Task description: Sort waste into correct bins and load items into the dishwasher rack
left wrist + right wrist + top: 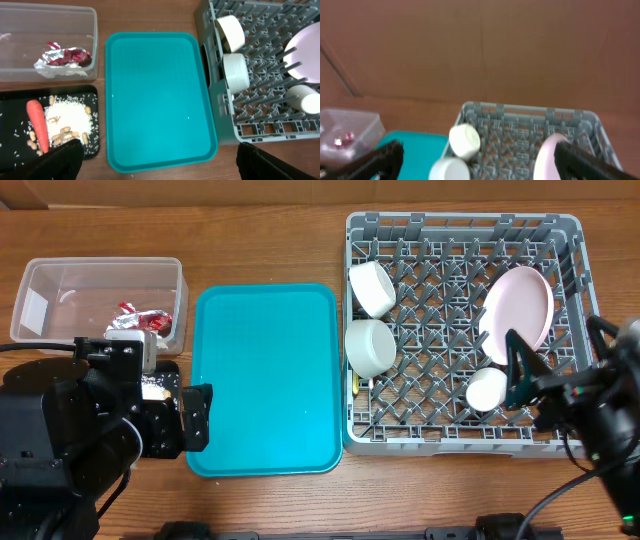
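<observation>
Left hand [160, 147] is seen spread wide with nothing between its fingers, held above the near left part of the surface [270, 240], over the black tray [12, 102]. Right hand [477, 149] is likewise spread wide and nothing is gripped; in the overhead view it is placed over the right side of the dishwasher rack [460, 442], about midway from front to back. On the black tray, nearest the left arm, an orange carrot [37, 125] is laid lengthwise, with a patch of white rice [67, 114] just beside it and beige nut scraps [65, 134] at the near edge of the rice; loose grains are scattered over the tray floor. The teal serving tray [155, 100] is set between the black tray and the rack, and no items are carried on it. Inside the rack, a small white cup [487, 390] is lodged near the front right, a pale pink plate [518, 308] is propped on edge beyond it, and two white bowls [369, 345] [372, 287] are stood one behind the other along the left wall. Farthest on the left, the clear tub [30, 30] is placed just beyond the black tray, and a crumpled red-and-silver wrapper [62, 55] is held in its near right corner.
</observation>
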Robot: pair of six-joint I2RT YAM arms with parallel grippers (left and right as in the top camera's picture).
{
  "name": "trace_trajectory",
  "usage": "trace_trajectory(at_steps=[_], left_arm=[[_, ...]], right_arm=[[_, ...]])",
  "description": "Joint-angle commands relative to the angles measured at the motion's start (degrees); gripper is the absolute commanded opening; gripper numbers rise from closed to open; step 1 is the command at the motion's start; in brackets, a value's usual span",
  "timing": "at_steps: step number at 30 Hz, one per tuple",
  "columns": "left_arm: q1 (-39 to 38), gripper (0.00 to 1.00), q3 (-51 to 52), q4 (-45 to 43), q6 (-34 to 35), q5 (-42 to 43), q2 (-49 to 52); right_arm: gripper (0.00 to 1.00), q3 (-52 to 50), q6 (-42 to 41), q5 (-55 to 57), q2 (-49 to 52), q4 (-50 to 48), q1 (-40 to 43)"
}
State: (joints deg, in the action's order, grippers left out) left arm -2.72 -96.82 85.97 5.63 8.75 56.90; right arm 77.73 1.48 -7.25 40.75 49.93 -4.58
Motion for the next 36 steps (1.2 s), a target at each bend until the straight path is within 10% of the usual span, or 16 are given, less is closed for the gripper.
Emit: trace_trajectory(at_steps=[1,17,36], left_arm=[[-0.4,1.00,-0.8,0.0,0.4,-0.4,0.0],[-0.4,1.00,-0.8,0.0,0.4,-0.4,0.0],[-0.4,1.00,-0.9,0.0,0.4,-0.4,0.0]], right_arm=[[1.00,-12.7,3.5,-1.9,-5.3,-5.3,0.0],[1.00,-62.7,3.0,-3.0,-33.3,-29.3,0.0],[1.00,-77.3,3.0,-3.3,-40.6,-46.3,0.0]])
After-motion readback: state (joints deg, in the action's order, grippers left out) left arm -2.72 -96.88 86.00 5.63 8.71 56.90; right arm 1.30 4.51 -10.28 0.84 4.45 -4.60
